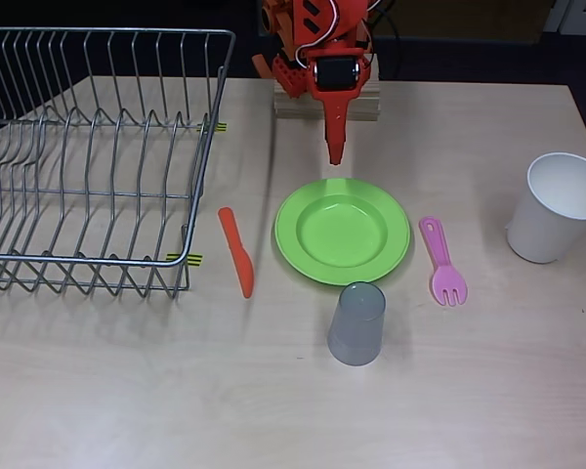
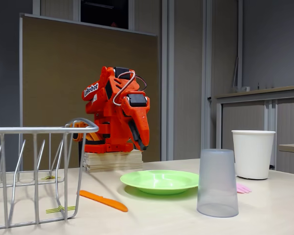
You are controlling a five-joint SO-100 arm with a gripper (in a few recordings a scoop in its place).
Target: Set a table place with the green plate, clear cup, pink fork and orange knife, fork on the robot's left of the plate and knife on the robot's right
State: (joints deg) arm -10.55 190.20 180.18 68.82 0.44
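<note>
Nearest the fixed camera, the clear cup (image 2: 217,183) stands upside down on the pale wooden table (image 1: 488,391), just in front of the green plate (image 2: 159,181); in the overhead view the cup (image 1: 357,322) sits at the plate's lower rim, close to it, though contact cannot be made out. The green plate (image 1: 343,232) lies flat at the middle of the table. The pink fork (image 1: 442,262) lies just to the right of the plate in the overhead view, tines toward the near edge, apart from the rim. The orange knife (image 1: 237,251) lies to the left of the plate, between it and the wire dish rack (image 1: 88,156), pointed end toward the near edge. A white paper cup (image 1: 557,207) stands upright well to the right, beyond the fork. Farthest back, the orange arm is folded over its wooden base block (image 2: 112,160), its gripper (image 1: 335,147) pointing down above the table just behind the plate, the fingers closed together and holding nothing.
</note>
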